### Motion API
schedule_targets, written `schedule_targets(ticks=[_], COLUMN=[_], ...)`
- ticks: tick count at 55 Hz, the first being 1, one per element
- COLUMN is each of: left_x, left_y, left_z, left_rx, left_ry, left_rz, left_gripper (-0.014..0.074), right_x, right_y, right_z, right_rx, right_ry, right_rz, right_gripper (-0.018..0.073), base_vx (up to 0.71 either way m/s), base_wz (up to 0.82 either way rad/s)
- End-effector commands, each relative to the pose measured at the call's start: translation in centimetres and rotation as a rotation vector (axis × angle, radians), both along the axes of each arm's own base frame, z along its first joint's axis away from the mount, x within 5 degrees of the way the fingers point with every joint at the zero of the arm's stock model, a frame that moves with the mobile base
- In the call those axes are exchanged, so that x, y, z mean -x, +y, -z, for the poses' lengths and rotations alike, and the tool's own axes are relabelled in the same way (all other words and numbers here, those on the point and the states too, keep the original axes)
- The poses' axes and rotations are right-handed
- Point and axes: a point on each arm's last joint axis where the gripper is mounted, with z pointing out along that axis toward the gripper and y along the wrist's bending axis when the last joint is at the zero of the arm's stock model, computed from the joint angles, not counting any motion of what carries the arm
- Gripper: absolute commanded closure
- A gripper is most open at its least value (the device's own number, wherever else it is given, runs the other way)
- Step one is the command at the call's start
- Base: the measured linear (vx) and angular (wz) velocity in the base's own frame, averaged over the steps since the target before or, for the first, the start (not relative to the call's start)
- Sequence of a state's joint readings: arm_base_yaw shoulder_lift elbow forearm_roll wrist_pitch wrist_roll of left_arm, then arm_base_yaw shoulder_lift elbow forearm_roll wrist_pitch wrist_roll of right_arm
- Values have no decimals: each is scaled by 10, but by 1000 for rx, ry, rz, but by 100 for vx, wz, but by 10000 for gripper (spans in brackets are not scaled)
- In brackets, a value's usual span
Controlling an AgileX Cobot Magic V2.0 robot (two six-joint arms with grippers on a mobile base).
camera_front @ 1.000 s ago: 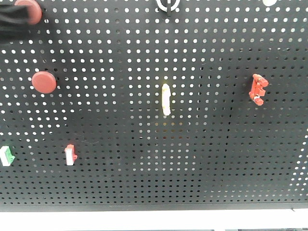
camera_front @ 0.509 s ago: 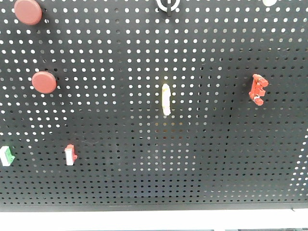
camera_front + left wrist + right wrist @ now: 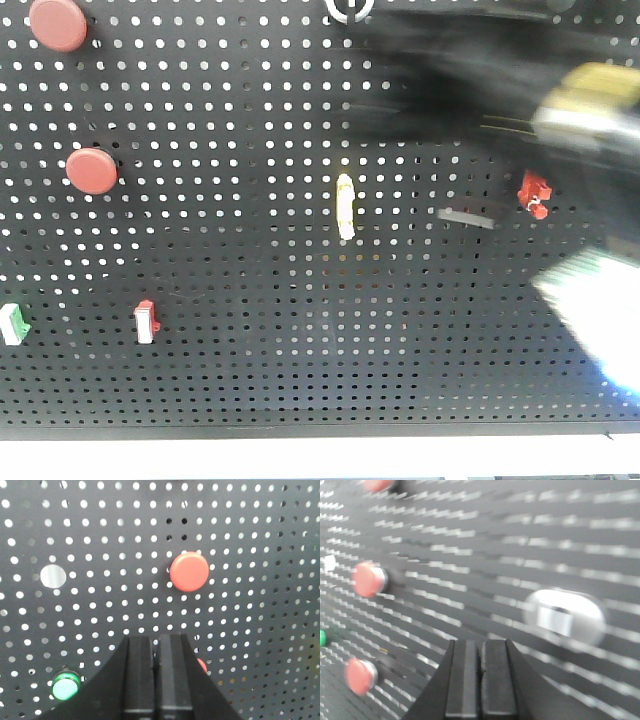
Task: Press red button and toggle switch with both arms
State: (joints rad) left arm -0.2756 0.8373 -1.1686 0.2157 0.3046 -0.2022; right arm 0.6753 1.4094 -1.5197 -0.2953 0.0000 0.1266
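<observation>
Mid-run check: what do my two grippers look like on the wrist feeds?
Left gripper: matte black, two flat rectangular fingers widening into a black base. Right gripper: same black build. No cables or markings show. Front view: blurred black arm with yellowish band.

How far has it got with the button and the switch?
Probably done: the left gripper covered the top red button a second ago and now sits back, shut. In hand: the right arm blurs in, right gripper shut, a white switch ahead. Left: flipping that switch.

no readable text, labels, brands or numbers anywhere
</observation>
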Motion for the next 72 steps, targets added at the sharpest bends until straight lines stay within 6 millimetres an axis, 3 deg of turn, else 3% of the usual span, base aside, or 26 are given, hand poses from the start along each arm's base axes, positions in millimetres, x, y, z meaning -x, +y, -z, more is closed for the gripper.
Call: schedule_targets(ticks=[1, 15, 38, 72], left_x=[7, 7, 7, 8], left_y=[1, 1, 1, 0], left_z=[-15, -15, -15, -19], left_rx=[27, 24, 18, 25], left_ry=[-105, -105, -108, -147], left_rz=[15, 14, 12, 20], left_gripper=[594, 594, 594, 594], right_x=[6, -2, -20, 0], right_y=[0, 4, -23, -44], right_z=[-30, -34, -36, -57], right_rx=[-62, -20, -59, 43], right_ry=[-109, -119, -94, -115], right_rz=[-18, 8, 95, 188], right_gripper=[559, 559, 559, 559], base_vx=[0, 0, 0, 0], base_wz=[0, 0, 0, 0])
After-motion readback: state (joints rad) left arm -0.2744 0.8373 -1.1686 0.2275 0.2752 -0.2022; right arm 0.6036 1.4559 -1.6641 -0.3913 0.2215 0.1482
